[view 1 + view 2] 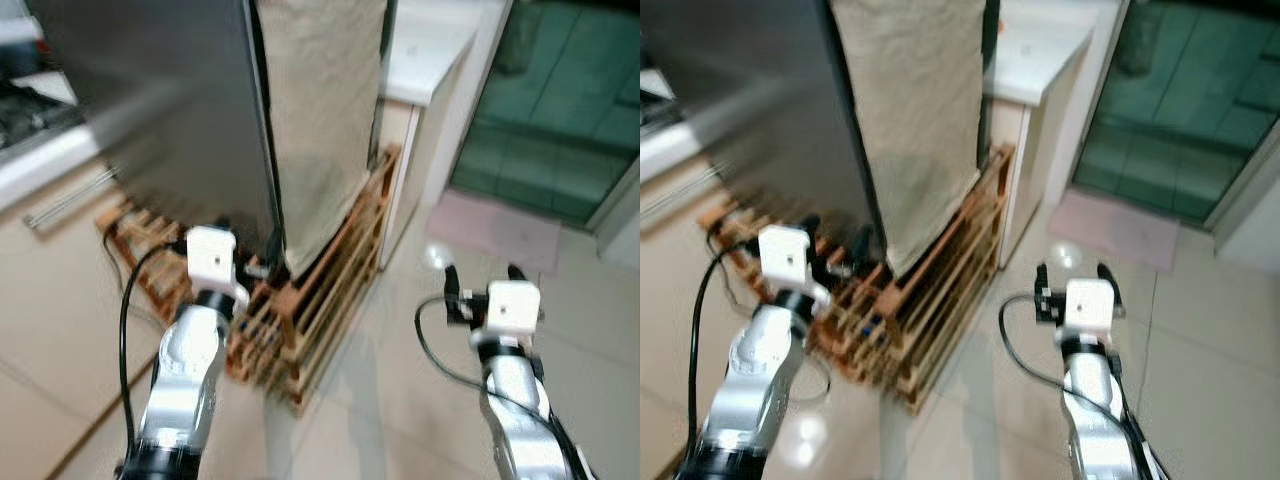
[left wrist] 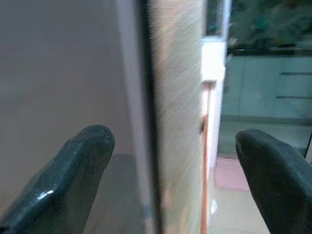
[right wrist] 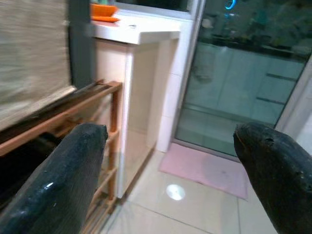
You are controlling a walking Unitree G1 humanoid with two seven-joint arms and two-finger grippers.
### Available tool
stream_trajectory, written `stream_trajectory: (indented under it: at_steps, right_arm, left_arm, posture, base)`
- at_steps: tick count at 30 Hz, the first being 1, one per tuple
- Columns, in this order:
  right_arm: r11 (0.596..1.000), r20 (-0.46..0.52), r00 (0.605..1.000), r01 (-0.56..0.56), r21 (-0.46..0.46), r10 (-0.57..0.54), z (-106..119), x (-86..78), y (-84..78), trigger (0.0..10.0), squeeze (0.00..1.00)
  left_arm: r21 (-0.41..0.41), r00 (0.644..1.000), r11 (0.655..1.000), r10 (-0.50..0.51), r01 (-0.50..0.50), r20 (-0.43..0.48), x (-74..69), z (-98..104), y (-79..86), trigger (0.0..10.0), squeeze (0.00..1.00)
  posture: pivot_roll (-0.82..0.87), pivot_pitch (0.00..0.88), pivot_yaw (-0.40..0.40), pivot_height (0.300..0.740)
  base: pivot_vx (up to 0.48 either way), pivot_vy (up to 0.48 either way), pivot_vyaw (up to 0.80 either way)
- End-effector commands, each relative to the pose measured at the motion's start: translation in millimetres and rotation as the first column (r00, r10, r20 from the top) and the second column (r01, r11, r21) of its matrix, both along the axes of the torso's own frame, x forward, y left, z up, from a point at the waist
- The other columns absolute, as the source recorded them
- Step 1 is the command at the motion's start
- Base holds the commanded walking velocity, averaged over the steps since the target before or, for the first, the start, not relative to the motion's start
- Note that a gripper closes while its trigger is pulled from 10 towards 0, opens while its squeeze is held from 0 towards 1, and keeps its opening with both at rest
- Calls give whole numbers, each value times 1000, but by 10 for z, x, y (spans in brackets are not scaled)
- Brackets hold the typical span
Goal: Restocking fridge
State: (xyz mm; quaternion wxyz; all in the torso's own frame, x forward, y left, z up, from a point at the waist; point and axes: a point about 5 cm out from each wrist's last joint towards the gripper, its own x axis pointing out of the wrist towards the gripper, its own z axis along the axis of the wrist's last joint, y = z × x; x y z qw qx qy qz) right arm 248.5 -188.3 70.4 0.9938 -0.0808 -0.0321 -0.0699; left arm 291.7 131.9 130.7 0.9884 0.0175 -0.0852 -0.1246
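Note:
The fridge point(image 1: 150, 100) stands ahead on the left, a tall dark grey box with its door shut; a beige cloth point(image 1: 320, 120) hangs down its side. It rests on a low wooden slatted rack point(image 1: 320, 300). My left gripper point(image 1: 243, 250) is low at the fridge's front corner, open and holding nothing; in the left wrist view the fridge's edge point(image 2: 146, 122) lies between the two fingers point(image 2: 78, 161). My right gripper point(image 1: 483, 275) hovers over the tiled floor to the right of the rack, open and empty. The views are blurred.
A white counter point(image 1: 430, 60) with a cabinet below stands right of the fridge, an orange item point(image 3: 103, 9) on top. A pink mat point(image 1: 495, 230) lies before a glass sliding door point(image 1: 560, 100). Another counter with a bar handle point(image 1: 60, 205) is at the left.

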Motion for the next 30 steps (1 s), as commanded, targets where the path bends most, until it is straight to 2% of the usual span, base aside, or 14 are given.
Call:
stream_trajectory:
  at_steps: [1, 3, 5, 7, 9, 11, 14, 16, 22, 30]
  right_arm:
    - [1000, -16, 1000, 17, -1, -17, -27, -15, -54, 10000, 102]
    - [1000, -16, 1000, 17, 0, -17, -28, -11, -53, 10000, 102]
    - [1000, -20, 1000, 8, 4, -8, -34, 4, -38, 10000, 106]
    - [1000, -22, 1000, -4, 3, 4, -37, 13, -19, 10000, 98]
    - [1000, -22, 1000, -6, 2, 6, -38, 13, -16, 10000, 102]
    - [1000, -19, 1000, 4, 2, -4, -34, -3, -27, 10000, 102]
    - [1000, -21, 1000, 10, 2, -10, -37, -15, -36, 10000, 102]
    - [1000, -26, 1000, 8, 4, -7, -48, -38, -34, 10000, 102]
    - [1000, -31, 1000, 5, 1, -5, -55, -60, -37, 10000, 102]
    - [1000, -38, 999, 6, 2, -6, -69, -60, -33, 10000, 98]
  left_arm:
    - [25, 1000, 1000, -11, 11, -19, 36, -17, -47, 10000, 0]
    - [20, 1000, 1000, -10, 11, -29, 81, -11, -47, 10000, 0]
    - [45, 999, 998, -32, 34, -41, 198, 0, -79, 10000, 0]
    - [76, 998, 996, -51, 53, -29, 328, 62, -134, 10000, 0]
    - [90, 998, 994, -55, 56, -20, 371, 95, -152, 10000, 0]
    - [103, 999, 994, -40, 40, -2, 478, 178, -162, 10000, 0]
    - [95, 999, 995, -43, 42, 0, 512, 200, -184, 10000, 0]
    - [74, 998, 995, -68, 67, 4, 558, 240, -267, 10000, 0]
    - [47, 994, 993, -105, 104, 12, 597, 284, -366, 10000, 0]
    - [58, 992, 990, -127, 127, 1, 686, 296, -491, 10000, 0]
  posture:
    - [-65, 0, 27, 740]
    - [-60, 0, 23, 740]
    - [-58, 0, 21, 740]
    - [-64, 0, 26, 740]
    - [-67, 0, 27, 740]
    - [-83, 0, 34, 740]
    - [-89, 0, 33, 740]
    - [-96, 0, 33, 740]
    - [-104, 0, 35, 740]
    - [-105, 0, 36, 740]
  base:
    - [0, 0, 0]
    - [0, 0, 0]
    - [0, 0, 0]
    - [0, 0, 0]
    - [0, 0, 0]
    - [0, 0, 0]
    - [0, 0, 0]
    - [0, 0, 0]
    - [0, 0, 0]
    - [0, 0, 0]
